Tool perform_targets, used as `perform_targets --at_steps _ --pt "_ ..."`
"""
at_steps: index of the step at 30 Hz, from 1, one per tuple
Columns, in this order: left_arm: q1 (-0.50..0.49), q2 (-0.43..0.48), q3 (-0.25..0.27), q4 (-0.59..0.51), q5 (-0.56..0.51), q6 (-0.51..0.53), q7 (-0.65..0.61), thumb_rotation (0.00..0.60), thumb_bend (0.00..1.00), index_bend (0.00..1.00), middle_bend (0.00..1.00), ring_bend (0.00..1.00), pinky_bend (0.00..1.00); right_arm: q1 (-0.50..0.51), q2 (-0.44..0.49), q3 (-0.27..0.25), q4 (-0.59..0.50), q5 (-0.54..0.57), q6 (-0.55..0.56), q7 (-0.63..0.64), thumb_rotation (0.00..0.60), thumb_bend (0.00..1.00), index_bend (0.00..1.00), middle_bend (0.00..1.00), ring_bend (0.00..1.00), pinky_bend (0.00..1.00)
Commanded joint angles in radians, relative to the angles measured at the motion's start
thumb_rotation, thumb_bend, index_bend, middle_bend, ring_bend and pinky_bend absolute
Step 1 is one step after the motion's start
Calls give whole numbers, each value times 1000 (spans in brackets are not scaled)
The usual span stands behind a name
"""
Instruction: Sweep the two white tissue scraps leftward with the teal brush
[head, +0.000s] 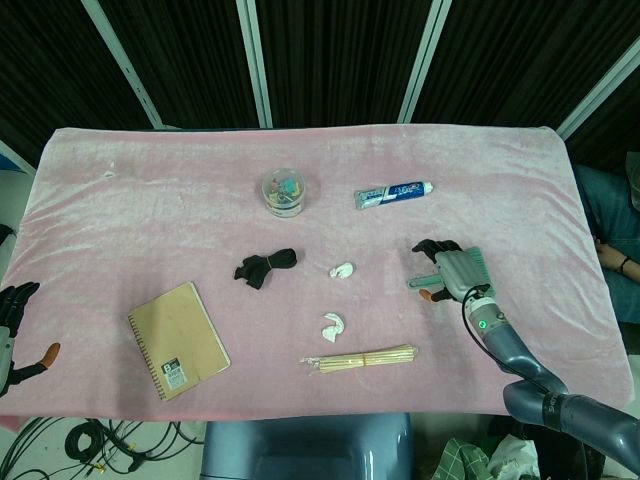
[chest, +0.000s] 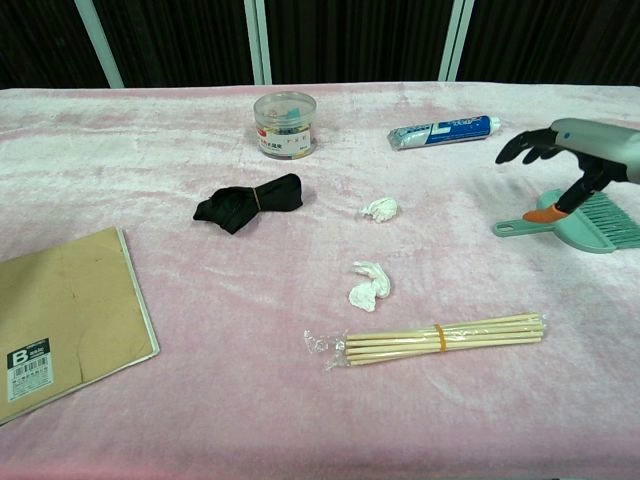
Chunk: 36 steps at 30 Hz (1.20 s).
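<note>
While the teal brush (chest: 585, 220) lies flat on the pink cloth (head: 150, 200) at the right side of the table, we see the right hand (chest: 575, 160) just above it, fingers spread and reaching leftward, clasping nothing. An orange-tipped thumb points down to the brush near its handle; we cannot tell from either view whether it actually touches. The handle points left, the bristles sit to the right.

Over in the middle we have the two white tissue scraps: one (chest: 379, 208) farther from the robot, the other (chest: 368, 285) nearer, just beyond the bundle of wooden sticks (chest: 435, 337). Both lie well to the left of the brush, apart from it.

The left hand (head: 14, 325) shows only in the head view, at the far left edge over the cloth, dark fingers apart and holding nothing.

Around the scene we spot a toothpaste tube (chest: 443, 130) near the back, a clear round jar (chest: 284, 124) with colourful bits inside, a black strap (chest: 248, 201) lying left of the scraps, and a brown notebook (chest: 65, 320) at the front left.
</note>
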Motion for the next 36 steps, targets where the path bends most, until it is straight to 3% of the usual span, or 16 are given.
perform_targets --at_steps 1,6,11,15,18,25,36 --pt "0 0 0 0 1 0 0 600 295 82 87 1 61 -40 53 23 -72 -17 90 10 600 138 239 158 163 124" --pt "-1 -1 0 2 2 -1 2 600 295 81 87 1 61 -133 160 5 -211 -75 247 8 600 134 237 165 166 124" --pt "0 -1 0 1 4 3 4 600 296 81 87 1 60 -266 232 -81 -295 -199 461 -77 600 133 235 165 161 124" --pt "2 -3 1 2 10 10 8 600 296 80 87 1 59 -391 199 -142 -270 -299 678 -158 600 125 235 168 151 124" --pt "3 -7 -2 9 14 22 27 600 296 79 87 1 55 -449 145 -177 -208 -366 781 -190 600 118 235 170 139 124" --pt "5 -21 -3 25 35 46 59 600 296 77 87 0 51 -487 123 -228 -147 -400 764 -202 600 119 230 148 105 124" --pt "6 -31 -5 34 38 56 77 600 296 77 87 0 49 -506 163 -196 -218 -330 712 -249 600 121 207 119 103 124"
